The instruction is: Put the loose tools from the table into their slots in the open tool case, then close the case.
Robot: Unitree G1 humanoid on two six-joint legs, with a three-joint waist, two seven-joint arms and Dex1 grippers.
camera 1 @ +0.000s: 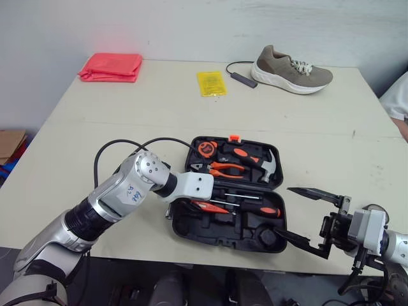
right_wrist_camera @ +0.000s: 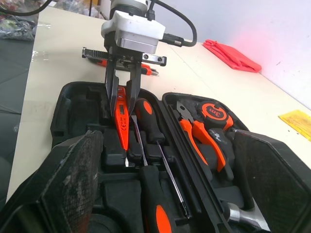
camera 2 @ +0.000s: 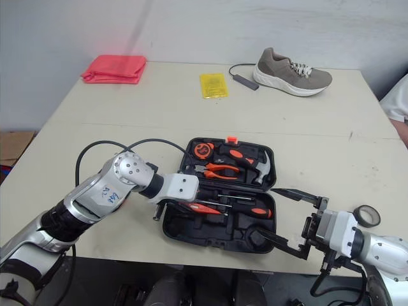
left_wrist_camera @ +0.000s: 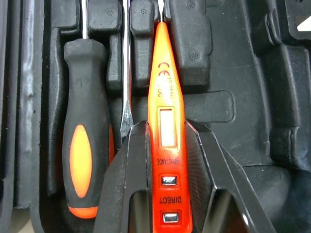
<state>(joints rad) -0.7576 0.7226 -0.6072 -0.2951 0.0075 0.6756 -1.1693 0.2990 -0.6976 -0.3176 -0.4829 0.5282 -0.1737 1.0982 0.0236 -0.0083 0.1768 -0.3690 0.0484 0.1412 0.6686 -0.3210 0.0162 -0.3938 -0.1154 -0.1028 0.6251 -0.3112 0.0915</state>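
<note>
The black tool case (camera 1: 185,228) lies open at the table's front, its lid half holding a hammer (camera 1: 264,164), orange pliers (camera 1: 223,169) and a tape measure (camera 1: 206,148). My left gripper (left_wrist_camera: 166,128) is shut on an orange tester pen (left_wrist_camera: 165,73) and holds it low over the base half. The pen lies alongside a thin screwdriver blade (left_wrist_camera: 126,73) and a black-and-orange screwdriver handle (left_wrist_camera: 82,145). Whether the pen is fully seated in its slot I cannot tell. By the case's front right corner my right gripper (camera 2: 287,217) is open and holds nothing.
A roll of black tape (camera 2: 366,215) lies on the table right of the case. A black-and-orange tool (right_wrist_camera: 97,56) lies on the table left of my left gripper. Far back are a shoe (camera 1: 290,70), a yellow packet (camera 1: 211,83) and a red cloth (camera 1: 111,67).
</note>
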